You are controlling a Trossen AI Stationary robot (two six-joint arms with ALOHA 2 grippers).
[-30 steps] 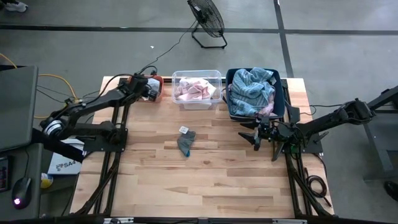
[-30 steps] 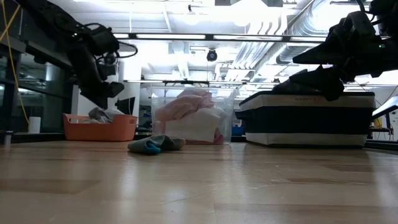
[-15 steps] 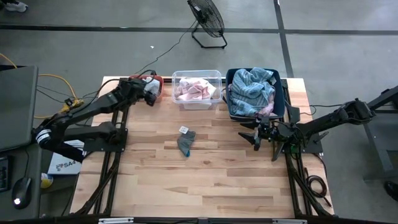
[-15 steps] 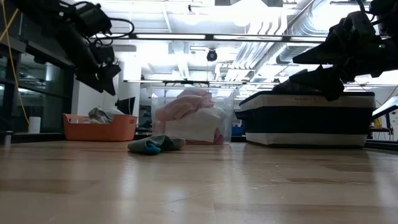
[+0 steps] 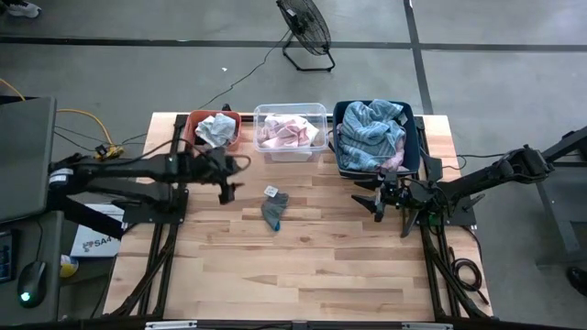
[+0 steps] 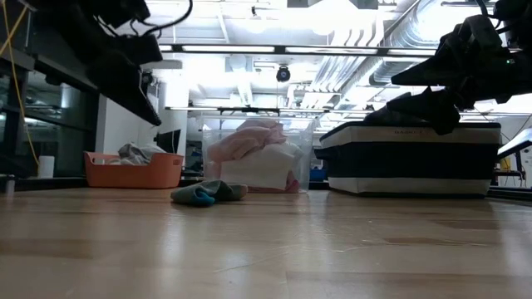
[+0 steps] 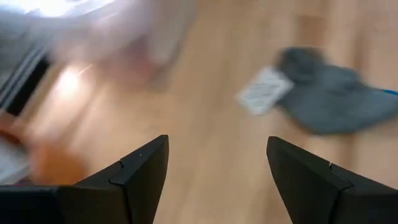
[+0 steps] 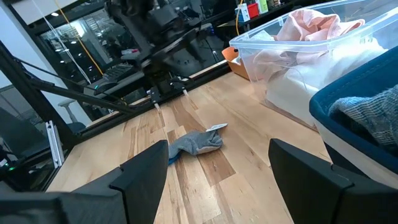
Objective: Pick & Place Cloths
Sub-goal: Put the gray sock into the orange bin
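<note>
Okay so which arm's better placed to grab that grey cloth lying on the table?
Probably the left. Its open gripper hangs just beside the grey cloth, which shows ahead beyond its right finger. The right gripper waits farther off by the blue bin.

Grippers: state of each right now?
Left gripper: open, empty, near the grey cloth.
Right gripper: open, empty, beside the dark blue bin.

Both claws (left [image 5: 227, 190], right [image 5: 379, 203]) agape.
</note>
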